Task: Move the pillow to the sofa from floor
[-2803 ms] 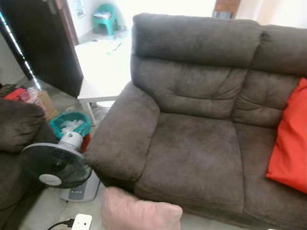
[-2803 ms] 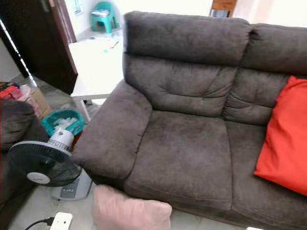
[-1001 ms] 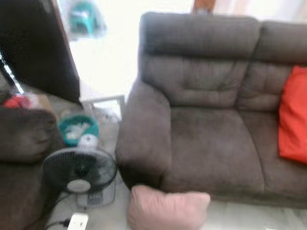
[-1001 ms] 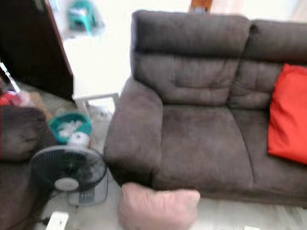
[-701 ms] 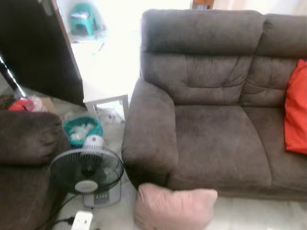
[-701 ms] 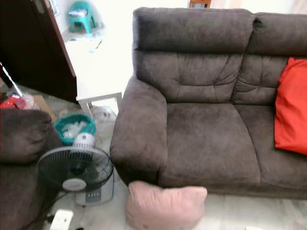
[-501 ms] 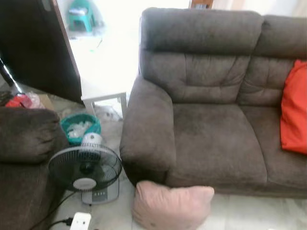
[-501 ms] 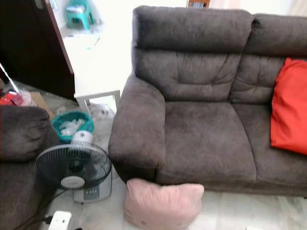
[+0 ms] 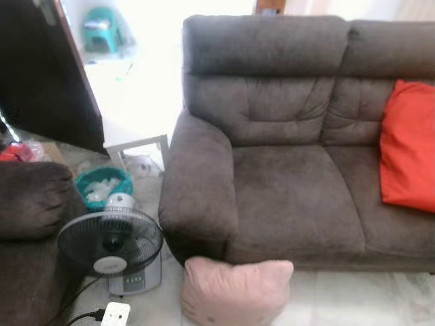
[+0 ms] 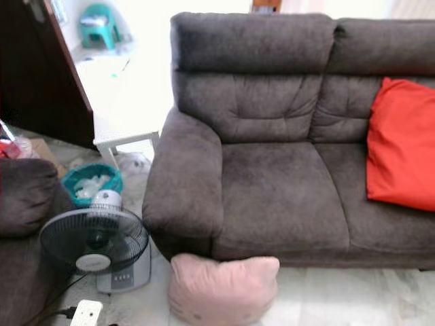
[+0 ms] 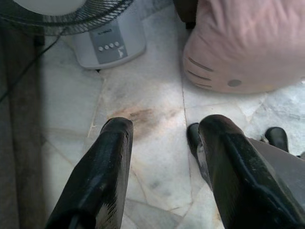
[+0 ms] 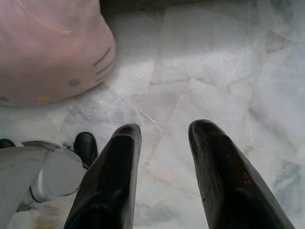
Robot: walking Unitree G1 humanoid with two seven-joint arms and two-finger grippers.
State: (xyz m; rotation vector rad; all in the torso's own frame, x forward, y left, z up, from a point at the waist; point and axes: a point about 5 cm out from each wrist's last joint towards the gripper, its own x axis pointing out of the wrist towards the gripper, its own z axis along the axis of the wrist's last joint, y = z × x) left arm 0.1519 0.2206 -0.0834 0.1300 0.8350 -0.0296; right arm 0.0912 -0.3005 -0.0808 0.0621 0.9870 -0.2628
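The pillow hadn't moved; only the camera and both grippers had shifted.
Soft pink square pillow (image 9: 234, 292) lay on pale marble floor (image 12: 214, 62) against dark brown fabric sofa (image 9: 299, 197); both grippers' fingers (image 11: 102, 176) (image 12: 214, 176) hung wide, empty.

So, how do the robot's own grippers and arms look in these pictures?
Each gripper has two long, glossy black fingers with rounded tips: left gripper, right gripper. The right wrist view also shows a silver-grey arm segment with small black tips beside it.

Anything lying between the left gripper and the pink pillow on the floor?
No. In the left wrist view, just bare marble floor separates the open left gripper from the pink pillow; the fan stands off to one side.
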